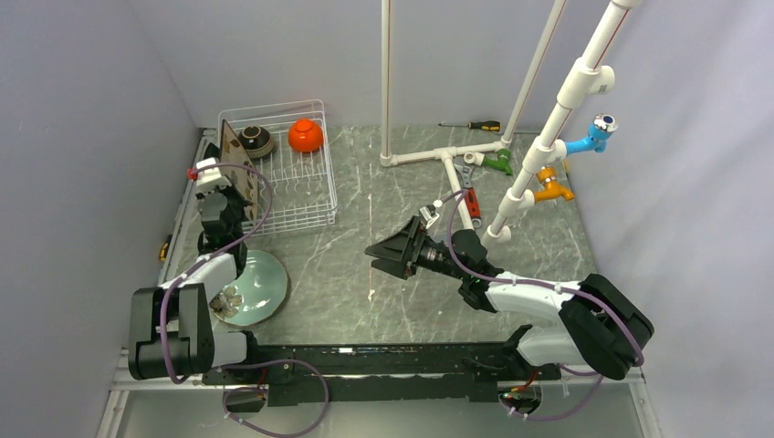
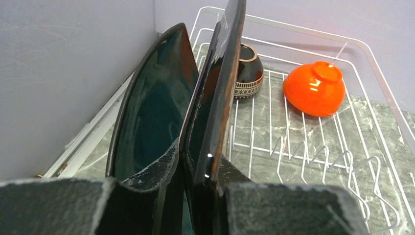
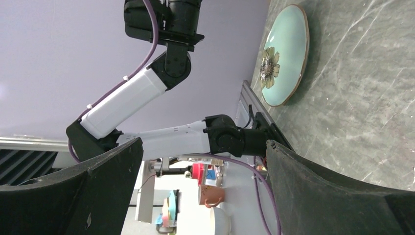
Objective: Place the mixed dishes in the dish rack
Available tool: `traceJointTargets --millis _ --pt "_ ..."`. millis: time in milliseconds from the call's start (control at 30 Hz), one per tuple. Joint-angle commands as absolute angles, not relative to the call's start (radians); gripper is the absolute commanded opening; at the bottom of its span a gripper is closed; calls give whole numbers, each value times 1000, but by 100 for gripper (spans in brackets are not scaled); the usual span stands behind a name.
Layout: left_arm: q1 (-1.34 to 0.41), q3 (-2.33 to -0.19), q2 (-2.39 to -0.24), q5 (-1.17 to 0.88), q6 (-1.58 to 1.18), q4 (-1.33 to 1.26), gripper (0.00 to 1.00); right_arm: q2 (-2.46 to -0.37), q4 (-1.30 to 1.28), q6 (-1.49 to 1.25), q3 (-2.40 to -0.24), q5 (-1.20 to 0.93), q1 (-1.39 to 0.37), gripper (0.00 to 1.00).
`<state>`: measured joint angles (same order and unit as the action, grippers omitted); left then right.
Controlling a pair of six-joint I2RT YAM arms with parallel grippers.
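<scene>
Pinching the brown square floral plate (image 2: 220, 88) on edge, the left claw (image 2: 198, 171) is holding it upright at the dish rack's (image 2: 372, 63) left end, the dark teal plate (image 2: 151, 103) standing close on the claw's left. Its lower edge is hiding behind the fingers (image 2: 63, 205), so letting go unseated is risking a tip onto the teal plate. The right claw (image 1: 376, 258) is hanging spread wide, gripping nothing; the pale green plate (image 1: 260, 285) is lying behind the left claw.

White arms (image 1: 534, 297), purple cables (image 1: 270, 199), black right gripper (image 1: 375, 260)
</scene>
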<state>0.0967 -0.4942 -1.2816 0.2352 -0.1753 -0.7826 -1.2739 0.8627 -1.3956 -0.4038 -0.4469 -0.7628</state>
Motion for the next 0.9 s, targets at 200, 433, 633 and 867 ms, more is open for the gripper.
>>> traceJointTargets --millis 200,433,633,867 --pt "83 -520 -1255 347 -173 -1022 17 -1278 932 -1396 -395 -441 -764 96" --pt "81 -514 -1268 372 -192 -1027 40 -1266 932 -1396 -384 -437 -764 96" --pt "78 -515 -1263 396 -201 -1007 51 -1259 928 -1396 -379 -431 -765 96" --pt "66 -535 -1235 432 -198 -944 66 -1259 928 -1396 -377 -431 -763 96"
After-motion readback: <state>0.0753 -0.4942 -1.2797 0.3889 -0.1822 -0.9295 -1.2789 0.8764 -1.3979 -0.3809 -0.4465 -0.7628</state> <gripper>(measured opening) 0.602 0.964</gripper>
